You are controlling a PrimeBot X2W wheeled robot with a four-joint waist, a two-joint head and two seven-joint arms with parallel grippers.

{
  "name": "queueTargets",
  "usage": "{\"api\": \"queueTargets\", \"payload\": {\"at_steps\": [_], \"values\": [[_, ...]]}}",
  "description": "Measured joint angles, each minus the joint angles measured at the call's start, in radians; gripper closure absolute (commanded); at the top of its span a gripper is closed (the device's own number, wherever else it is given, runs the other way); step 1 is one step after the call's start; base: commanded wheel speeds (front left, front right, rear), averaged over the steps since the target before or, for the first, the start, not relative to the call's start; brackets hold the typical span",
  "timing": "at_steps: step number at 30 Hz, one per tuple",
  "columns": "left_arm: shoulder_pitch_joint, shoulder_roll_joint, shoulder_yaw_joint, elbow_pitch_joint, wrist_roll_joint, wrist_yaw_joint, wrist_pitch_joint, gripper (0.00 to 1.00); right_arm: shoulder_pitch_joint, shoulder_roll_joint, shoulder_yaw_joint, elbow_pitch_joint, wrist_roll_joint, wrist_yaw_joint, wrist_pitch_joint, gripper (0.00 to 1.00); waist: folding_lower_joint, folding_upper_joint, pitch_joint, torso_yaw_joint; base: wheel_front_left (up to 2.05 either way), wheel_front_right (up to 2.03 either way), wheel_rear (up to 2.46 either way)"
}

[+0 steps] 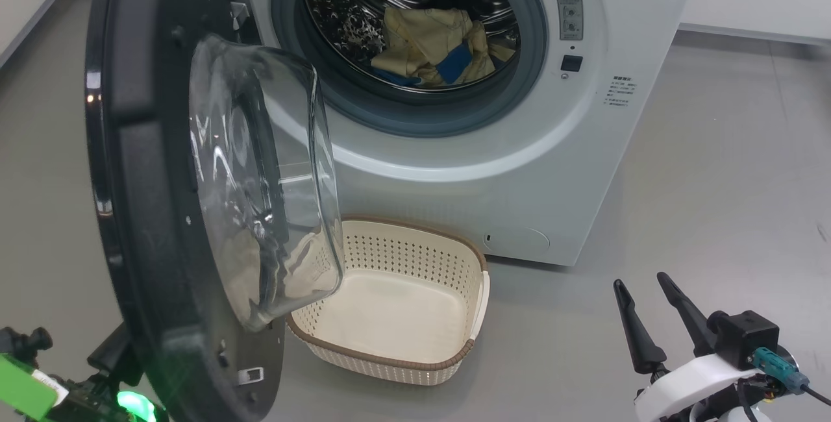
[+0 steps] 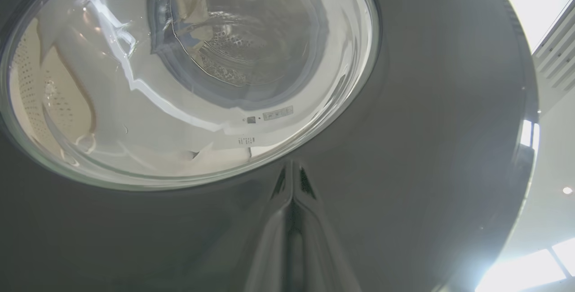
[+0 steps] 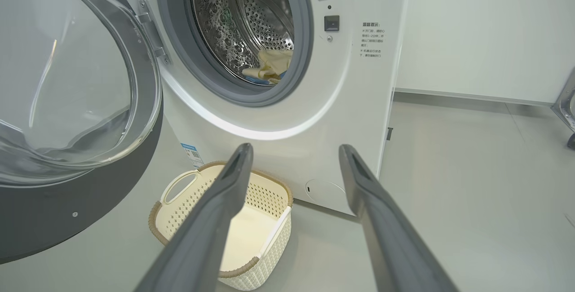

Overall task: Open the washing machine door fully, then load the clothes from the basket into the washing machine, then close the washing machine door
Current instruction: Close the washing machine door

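The washing machine [image 1: 584,149] stands with its round opening uncovered, and the cream clothes [image 1: 428,45] with blue trim lie inside the steel drum. The washing machine door [image 1: 143,182] hangs partly swung out on the left, its glass bowl facing the machine. The basket [image 1: 415,253] sits on the floor below the opening with nothing in it. My left gripper [image 2: 293,179] is shut, its tips against the door's [image 2: 426,126] black outer face just below the glass. My right gripper [image 1: 643,282] is open and holds nothing, low at the right. Past its fingers [image 3: 233,179] I see the basket [image 3: 265,195] and clothes [image 3: 272,65].
Grey floor spreads to the right of the machine up to a white wall. The swung door [image 3: 67,220] overhangs the basket's left end. A metal leg with a wheel [image 3: 566,108] stands at the far right.
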Motion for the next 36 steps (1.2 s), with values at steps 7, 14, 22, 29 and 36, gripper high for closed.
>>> {"api": "queueTargets", "payload": {"at_steps": [7,14,22,29,36], "values": [[0.002,-0.03,-0.072,-0.063,0.008,0.0,0.009,1.0,0.0,-0.001,0.003,0.0,0.0,0.0,0.0,0.0,0.0,0.0,0.006,-0.026,0.0,0.0,0.0],[0.001,-0.044,-0.131,-0.081,0.016,0.0,0.002,1.0,-0.003,-0.002,0.012,0.002,0.0,0.0,0.0,0.0,0.0,0.0,0.008,-0.056,0.0,0.0,0.0],[-0.006,-0.051,-0.184,-0.076,0.021,-0.005,-0.033,1.0,-0.01,-0.007,0.022,0.005,0.0,0.0,0.0,0.0,0.0,0.0,0.01,-0.099,0.0,0.0,0.0],[-0.047,-0.056,-0.225,-0.06,0.025,-0.008,-0.082,1.0,-0.012,-0.013,0.027,0.008,0.0,0.0,0.0,0.0,0.0,0.0,0.019,-0.153,0.0,0.0,0.0],[-0.117,-0.056,-0.254,-0.018,0.044,-0.01,-0.147,1.0,-0.022,-0.021,0.027,0.008,0.001,0.0,0.0,0.0,0.0,0.0,0.031,-0.212,0.0,0.0,0.0]]}}
